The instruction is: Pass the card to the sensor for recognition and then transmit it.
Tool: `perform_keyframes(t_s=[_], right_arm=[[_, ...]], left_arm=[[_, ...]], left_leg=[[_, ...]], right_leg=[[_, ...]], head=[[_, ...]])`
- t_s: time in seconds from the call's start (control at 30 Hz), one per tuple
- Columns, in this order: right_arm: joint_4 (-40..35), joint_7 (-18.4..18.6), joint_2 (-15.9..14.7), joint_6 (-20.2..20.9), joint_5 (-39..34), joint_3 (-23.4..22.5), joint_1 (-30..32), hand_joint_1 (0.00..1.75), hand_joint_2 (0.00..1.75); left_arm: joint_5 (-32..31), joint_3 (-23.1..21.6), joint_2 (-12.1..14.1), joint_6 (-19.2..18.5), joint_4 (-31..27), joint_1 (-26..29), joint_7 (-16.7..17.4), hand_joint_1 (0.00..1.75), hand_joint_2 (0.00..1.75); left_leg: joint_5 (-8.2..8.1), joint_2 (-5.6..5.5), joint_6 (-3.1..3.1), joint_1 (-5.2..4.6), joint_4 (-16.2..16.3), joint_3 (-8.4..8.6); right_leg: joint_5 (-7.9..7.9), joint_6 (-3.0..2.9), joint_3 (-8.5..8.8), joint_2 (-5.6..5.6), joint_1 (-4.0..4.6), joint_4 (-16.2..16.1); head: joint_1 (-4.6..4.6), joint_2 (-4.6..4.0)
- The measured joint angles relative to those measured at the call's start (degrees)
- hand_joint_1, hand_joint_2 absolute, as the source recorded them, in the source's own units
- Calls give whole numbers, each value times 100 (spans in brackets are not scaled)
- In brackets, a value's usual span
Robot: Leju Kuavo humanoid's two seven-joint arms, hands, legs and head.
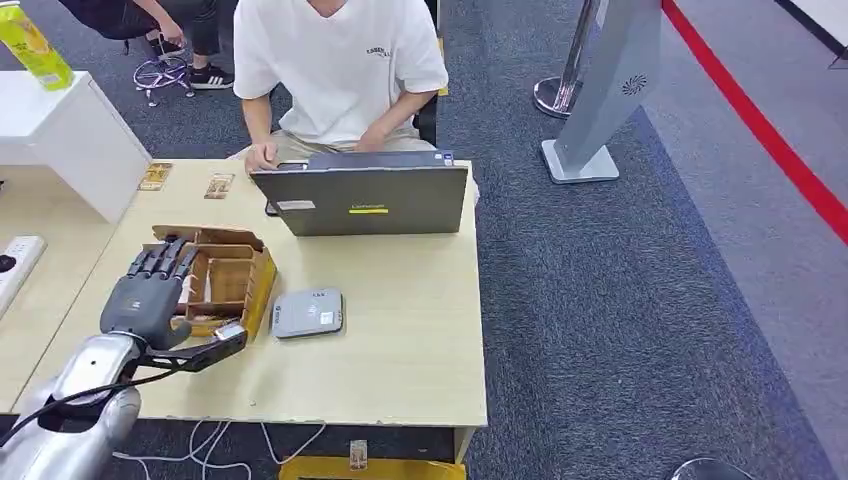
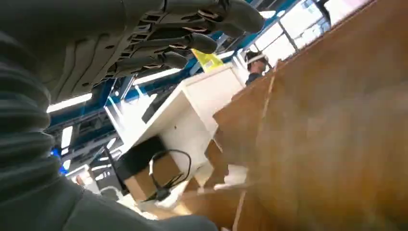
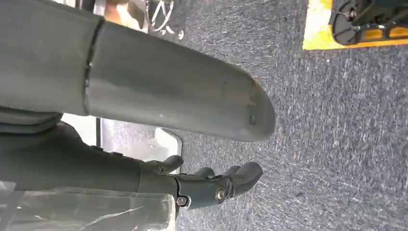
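Observation:
My left hand (image 1: 150, 292) hovers over a wooden card holder (image 1: 235, 280) at the table's left side, fingers stretched out flat above its compartments and the thumb sticking out toward the table's front edge, holding nothing. A grey flat sensor box (image 1: 307, 313) lies just right of the holder. In the left wrist view the fingers (image 2: 183, 38) reach over the holder's brown wall (image 2: 327, 144); a pale slip (image 2: 235, 176) sits inside, too blurred to name. Two small cards (image 1: 155, 176) (image 1: 219, 185) lie at the table's far left. My right hand (image 3: 211, 185) hangs over the carpet, fingers loosely apart and empty.
A person in a white shirt sits behind an open grey laptop (image 1: 362, 196) at the table's (image 1: 420, 360) far edge. A white cabinet (image 1: 60, 130) with a yellow packet (image 1: 34, 47) stands at the left. A grey stand (image 1: 605, 90) is on the carpet to the right.

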Motion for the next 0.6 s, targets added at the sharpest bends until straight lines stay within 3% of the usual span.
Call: perform_keyframes(t_s=[0.17, 0.6], right_arm=[[0, -2, -22, 13, 16, 5, -1, 0, 0], [0, -2, -42, 33, 9, 5, 0, 0, 0]], left_arm=[[2, 7, -131, 113, 311, 15, 4, 0, 175], [28, 9, -256, 124, 322, 264, -39, 0, 175]], left_leg=[[0, 0, 0, 0, 0, -1], [0, 1, 0, 0, -1, -1]], right_leg=[[0, 0, -1, 0, 2, 0], [0, 0, -2, 0, 3, 1]], head=[[0, 0], [-4, 0]])
